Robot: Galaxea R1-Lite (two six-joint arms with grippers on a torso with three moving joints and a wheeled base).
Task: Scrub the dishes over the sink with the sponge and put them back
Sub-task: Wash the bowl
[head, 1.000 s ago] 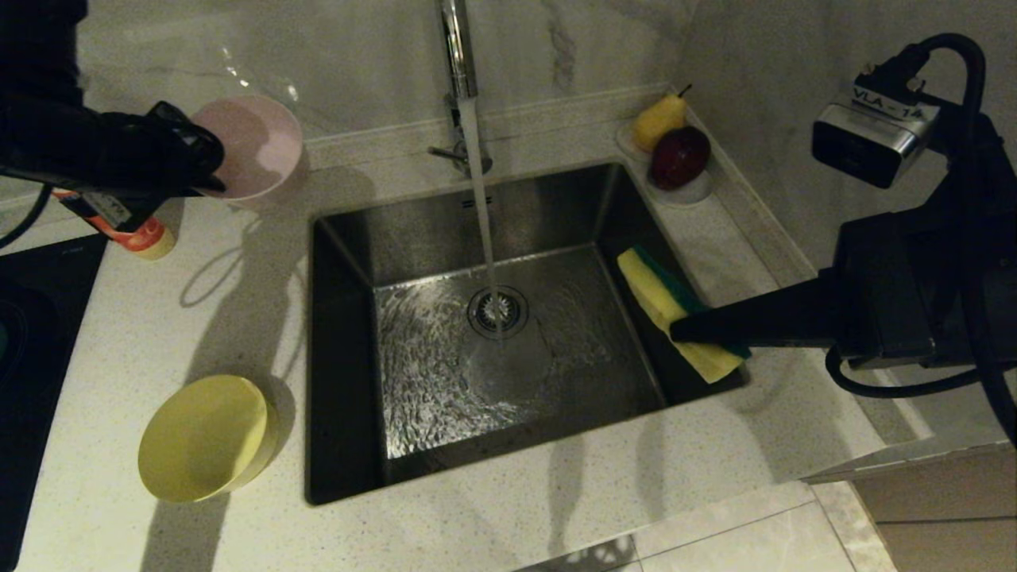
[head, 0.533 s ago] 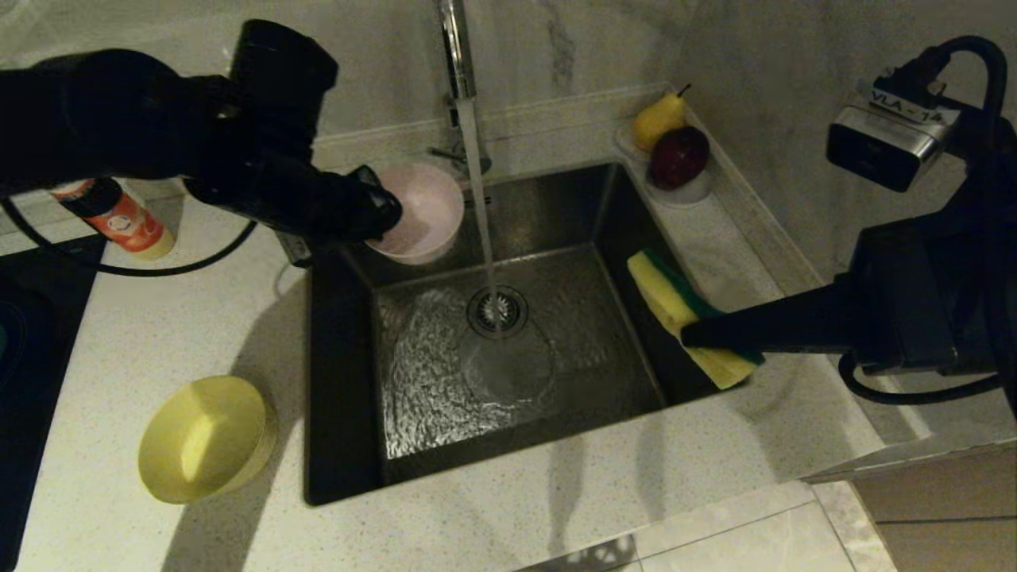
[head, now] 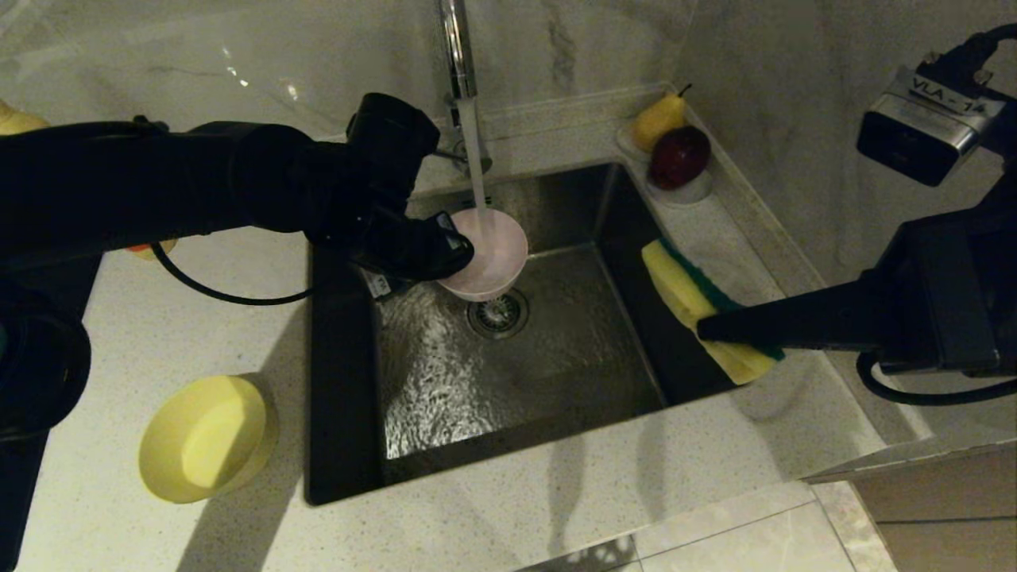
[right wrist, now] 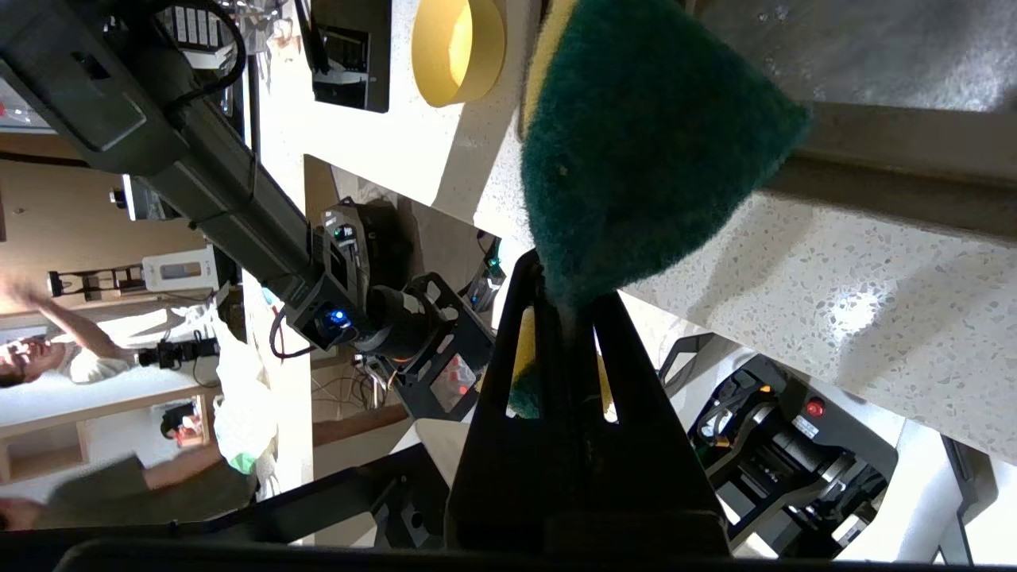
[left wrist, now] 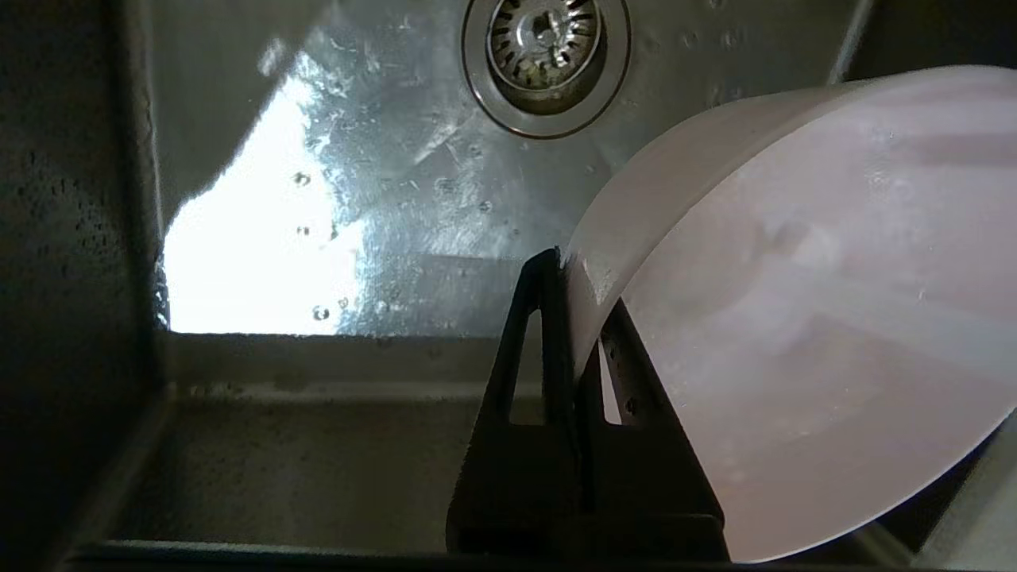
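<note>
- The left gripper (head: 457, 250) reaches in from the left over the sink (head: 349, 238), its fingers (left wrist: 548, 318) clamped tight on the near rim of the pink bowl (head: 486, 253).
- The bowl hangs above the drain strainer (head: 499, 314), mouth tilted up and slightly toward the right, directly beneath the faucet (head: 454, 48); the stream of water (head: 475, 159) falls into it.
- The right gripper (head: 711, 327) is at the sink's right edge, closed on the sponge (head: 690, 306).
- The sponge's long axis runs from near the sink's front right corner back toward the far wall, with its yellow foam facing the basin and its green scouring layer (right wrist: 636, 159) facing away to the right.
- The yellow bowl (head: 208, 438) stands upright on the countertop (head: 199, 334) left of the sink, opening facing up.
- A pear (head: 658, 121) and a red apple (head: 678, 156) rest on a small dish (head: 690, 191) at the far right corner.
</note>
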